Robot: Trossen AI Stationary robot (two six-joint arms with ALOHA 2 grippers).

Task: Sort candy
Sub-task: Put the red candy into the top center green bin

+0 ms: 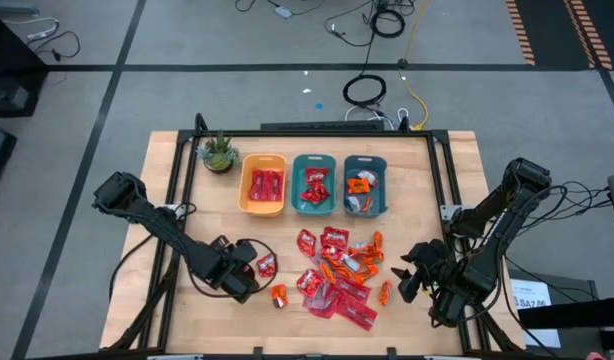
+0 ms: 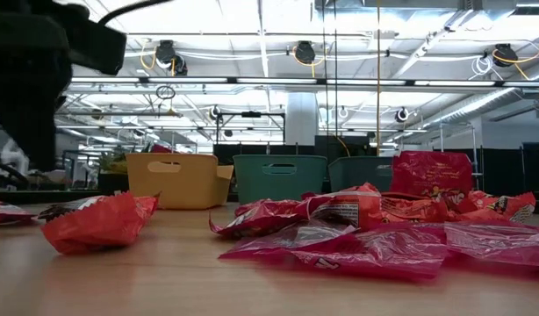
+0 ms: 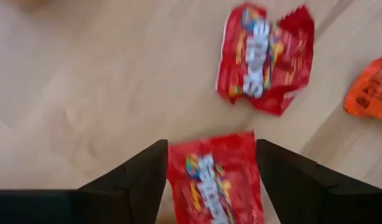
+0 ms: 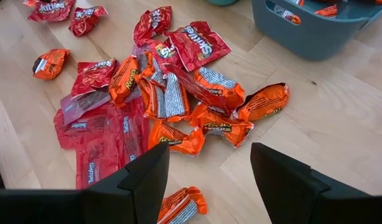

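The candy lies in a loose pile (image 1: pixel 337 270) (image 4: pixel 160 93) on the wooden table: red Skittles packets, flat pinkish-red packets and orange pieces. My left gripper (image 1: pixel 249 270) (image 3: pixel 211 149) is open at the pile's left. Its fingers stand on either side of a red Skittles packet (image 3: pixel 213 183) lying flat. A second Skittles packet (image 3: pixel 265 59) lies just beyond it. My right gripper (image 1: pixel 407 280) (image 4: pixel 209 152) is open at the pile's right, above a lone orange piece (image 4: pixel 181 205) (image 1: pixel 384 292).
Three bins stand in a row at the table's far side, each with candy inside: yellow (image 1: pixel 264 185), teal (image 1: pixel 314 185) and blue-grey (image 1: pixel 366 187). A small potted plant (image 1: pixel 219 152) sits left of them. An orange piece (image 1: pixel 278 295) lies alone near my left gripper.
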